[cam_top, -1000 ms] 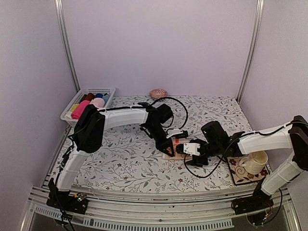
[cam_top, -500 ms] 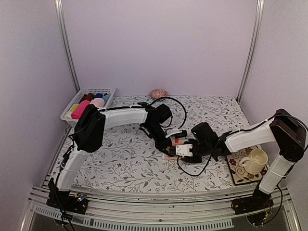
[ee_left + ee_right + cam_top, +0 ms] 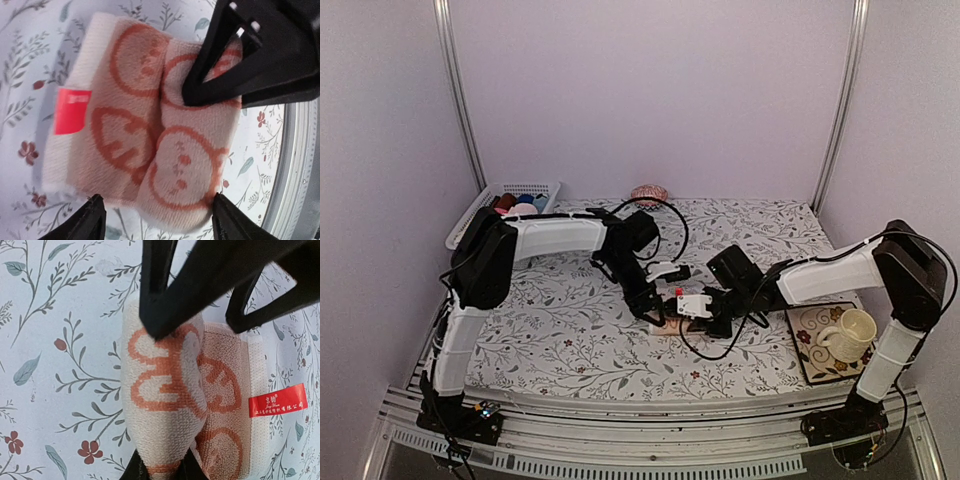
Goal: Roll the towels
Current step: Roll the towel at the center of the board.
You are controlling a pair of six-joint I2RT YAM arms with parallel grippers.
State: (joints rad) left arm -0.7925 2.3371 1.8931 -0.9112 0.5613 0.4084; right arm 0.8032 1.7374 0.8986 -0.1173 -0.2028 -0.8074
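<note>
peach towel (image 3: 125, 125), half rolled, lies mid-table on the floral cloth (image 3: 570, 330); right gripper (image 3: 162, 469) pinches the rolled end; left gripper (image 3: 159, 220) jaws wide, straddling the towel's other end

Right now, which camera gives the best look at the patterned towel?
The left wrist view: the patterned towel fills the frame, partly rolled, red label visible. The right wrist view cuts off its lower end; the top view shows only a tiny peach patch.
</note>
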